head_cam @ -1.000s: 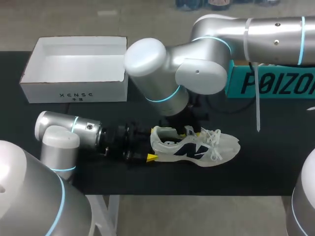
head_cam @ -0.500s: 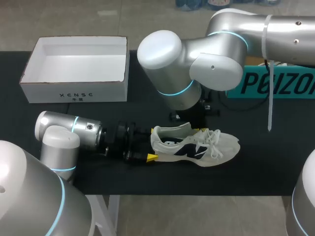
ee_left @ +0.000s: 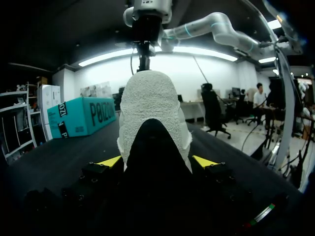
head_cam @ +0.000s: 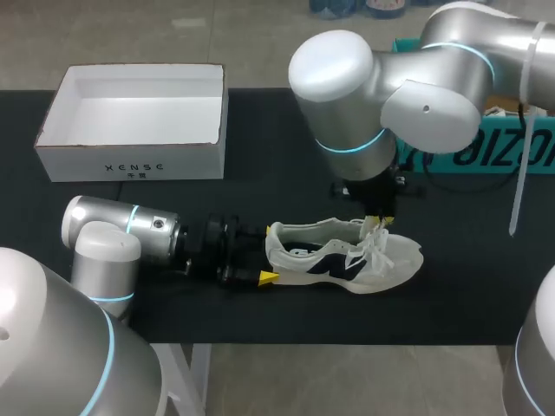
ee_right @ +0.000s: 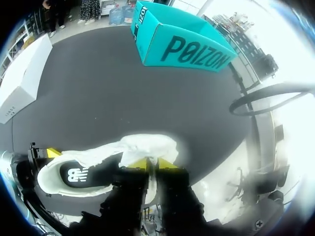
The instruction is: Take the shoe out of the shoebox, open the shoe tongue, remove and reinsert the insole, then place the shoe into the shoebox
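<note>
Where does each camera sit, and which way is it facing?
Head: above and behind, looking down on the table; left arm and right arm show, at the shoe.
Left wrist: on the left arm, looking along the shoe from its heel; left gripper clamps the heel.
Right wrist: on the right arm, looking down; right gripper pinches the tongue.
Shared: the shoe, in all three.
</note>
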`<state>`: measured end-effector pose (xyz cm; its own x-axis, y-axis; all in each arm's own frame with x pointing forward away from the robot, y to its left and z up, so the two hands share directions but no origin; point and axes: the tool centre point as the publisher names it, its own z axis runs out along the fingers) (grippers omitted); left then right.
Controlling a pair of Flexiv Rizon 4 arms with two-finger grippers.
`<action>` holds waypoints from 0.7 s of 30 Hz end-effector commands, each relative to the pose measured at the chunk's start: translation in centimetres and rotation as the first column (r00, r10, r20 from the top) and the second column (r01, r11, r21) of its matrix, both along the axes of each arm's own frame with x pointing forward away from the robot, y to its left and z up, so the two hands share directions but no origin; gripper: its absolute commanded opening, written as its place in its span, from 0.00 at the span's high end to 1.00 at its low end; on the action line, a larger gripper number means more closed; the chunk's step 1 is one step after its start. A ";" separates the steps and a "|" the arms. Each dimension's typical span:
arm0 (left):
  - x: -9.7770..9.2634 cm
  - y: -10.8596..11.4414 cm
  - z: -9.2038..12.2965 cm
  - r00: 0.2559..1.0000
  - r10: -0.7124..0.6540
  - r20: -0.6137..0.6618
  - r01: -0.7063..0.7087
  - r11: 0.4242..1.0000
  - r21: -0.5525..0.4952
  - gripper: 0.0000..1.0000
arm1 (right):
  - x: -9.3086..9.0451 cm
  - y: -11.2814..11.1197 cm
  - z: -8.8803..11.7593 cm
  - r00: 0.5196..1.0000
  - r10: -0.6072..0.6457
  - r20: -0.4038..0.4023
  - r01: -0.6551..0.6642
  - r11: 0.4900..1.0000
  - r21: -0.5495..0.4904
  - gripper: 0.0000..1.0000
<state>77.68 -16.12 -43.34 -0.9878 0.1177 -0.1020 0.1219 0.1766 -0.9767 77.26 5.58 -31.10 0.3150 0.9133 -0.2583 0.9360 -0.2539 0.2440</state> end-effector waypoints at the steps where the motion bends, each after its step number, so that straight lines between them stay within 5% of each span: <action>1: -0.1 -0.1 -0.3 1.000 0.002 0.001 -0.002 1.000 0.001 1.00 | -0.8 0.0 -0.1 0.999 -0.037 0.034 0.036 0.998 0.047 0.54; 8: -0.1 -0.1 -0.3 1.000 0.002 0.001 -0.002 1.000 0.001 1.00 | -0.9 1.4 -0.4 1.000 0.002 0.027 -0.003 0.999 0.050 0.58; 10: -0.1 -0.1 -0.3 1.000 0.002 0.001 -0.002 1.000 0.001 1.00 | -0.8 1.3 -0.4 1.000 0.003 0.028 -0.004 0.999 0.051 0.75; 11: -0.1 -0.1 -0.3 1.000 0.002 0.001 -0.002 1.000 0.001 1.00 | -0.7 1.1 -0.3 1.000 -0.002 0.030 0.001 0.998 0.055 1.00; 20: -0.1 -0.1 -0.3 1.000 0.002 0.001 -0.002 1.000 0.001 1.00 | -0.6 -0.3 0.1 0.999 -0.039 0.031 0.037 0.997 0.074 1.00; 21: -0.1 -0.1 -0.3 1.000 0.002 0.001 -0.002 1.000 0.001 1.00 | -0.6 -0.3 0.1 0.999 -0.045 0.031 0.042 0.996 0.078 0.88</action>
